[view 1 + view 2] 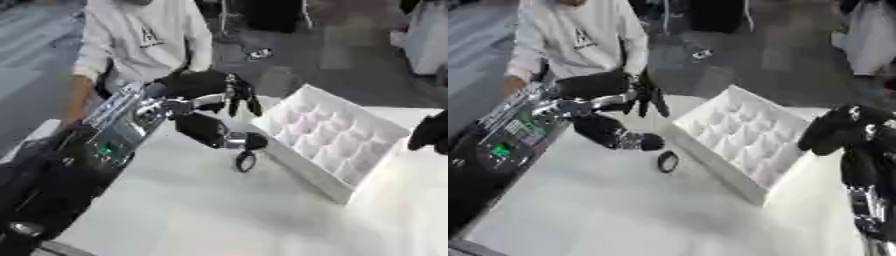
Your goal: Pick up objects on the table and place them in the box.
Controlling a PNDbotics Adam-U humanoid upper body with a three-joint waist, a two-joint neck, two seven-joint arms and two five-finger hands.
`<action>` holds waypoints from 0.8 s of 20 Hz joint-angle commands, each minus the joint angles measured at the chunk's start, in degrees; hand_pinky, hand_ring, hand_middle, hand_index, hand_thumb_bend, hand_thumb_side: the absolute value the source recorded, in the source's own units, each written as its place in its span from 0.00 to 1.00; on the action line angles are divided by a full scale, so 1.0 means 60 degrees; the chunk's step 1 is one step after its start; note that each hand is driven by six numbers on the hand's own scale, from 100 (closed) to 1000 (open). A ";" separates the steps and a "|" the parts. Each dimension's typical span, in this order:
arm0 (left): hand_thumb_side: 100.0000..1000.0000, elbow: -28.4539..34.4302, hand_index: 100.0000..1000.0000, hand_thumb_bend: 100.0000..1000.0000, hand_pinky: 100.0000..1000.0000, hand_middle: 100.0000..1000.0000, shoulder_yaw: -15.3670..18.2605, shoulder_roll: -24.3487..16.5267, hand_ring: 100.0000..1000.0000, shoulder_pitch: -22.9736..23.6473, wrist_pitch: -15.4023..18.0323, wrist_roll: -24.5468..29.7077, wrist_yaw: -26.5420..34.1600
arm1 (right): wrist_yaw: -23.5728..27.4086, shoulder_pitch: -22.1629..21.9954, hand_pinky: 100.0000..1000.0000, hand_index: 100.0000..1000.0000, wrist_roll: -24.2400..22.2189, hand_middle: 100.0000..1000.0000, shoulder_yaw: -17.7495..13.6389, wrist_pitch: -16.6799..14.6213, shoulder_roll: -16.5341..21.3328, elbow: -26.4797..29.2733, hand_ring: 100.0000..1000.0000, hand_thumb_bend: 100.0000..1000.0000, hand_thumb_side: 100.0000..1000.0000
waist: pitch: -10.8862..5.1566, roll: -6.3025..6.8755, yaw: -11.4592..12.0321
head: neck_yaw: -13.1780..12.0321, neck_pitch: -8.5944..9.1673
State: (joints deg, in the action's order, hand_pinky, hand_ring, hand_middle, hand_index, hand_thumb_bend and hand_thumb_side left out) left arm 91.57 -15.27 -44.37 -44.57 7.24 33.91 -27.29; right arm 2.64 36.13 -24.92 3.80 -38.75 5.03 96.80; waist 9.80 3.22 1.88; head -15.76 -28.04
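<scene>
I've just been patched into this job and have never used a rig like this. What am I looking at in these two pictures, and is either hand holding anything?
Both pictures come from one stereo camera in the robot's head, looking down at the work, so they show nearly the same scene. The black and silver arm entering from the left is the robot's left arm; its left hand reaches nearly sideways above the white table, beside the box, and I see nothing in it. The right hand shows best in the right eye view, a dark shape to the right of the box; its fingers cannot be made out. The white box is divided into many small compartments, which look empty. A small black ring-shaped object lies on the table beside the box's near wall.
</scene>
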 commanded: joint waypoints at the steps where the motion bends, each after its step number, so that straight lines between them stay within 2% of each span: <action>1: 1.00 -0.0357 0.75 0.62 0.34 0.65 0.0031 -0.0285 0.47 -0.0279 -0.0181 0.0461 -0.0084 | 0.0077 0.0043 0.31 0.52 -0.0331 0.43 -0.0058 -0.0260 0.0052 0.0206 0.41 0.00 0.57 | -0.0208 0.0023 0.0004 | -0.0125 -0.0074; 9: 1.00 -0.1398 0.73 0.63 0.30 0.64 0.0146 -0.0157 0.45 -0.0497 -0.0437 0.0943 -0.0799 | 0.0118 0.0014 0.31 0.52 -0.0367 0.43 -0.0049 -0.0125 0.0022 0.0279 0.41 0.00 0.58 | -0.0200 0.0040 -0.0028 | -0.0104 -0.0089; 16: 0.96 -0.2005 0.70 0.63 0.19 0.57 0.0201 0.0028 0.40 -0.0663 -0.0956 0.1132 -0.1390 | 0.0117 0.0037 0.31 0.52 -0.0403 0.43 -0.0052 -0.0107 0.0012 0.0278 0.41 0.00 0.58 | -0.0199 0.0037 -0.0055 | -0.0071 -0.0080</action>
State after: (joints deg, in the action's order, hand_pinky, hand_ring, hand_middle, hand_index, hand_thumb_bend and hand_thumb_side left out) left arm 79.75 -15.14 -43.29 -47.40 1.99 40.48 -35.12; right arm 3.13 35.72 -25.80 3.54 -37.88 4.99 97.32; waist 9.80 3.39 1.56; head -15.74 -28.39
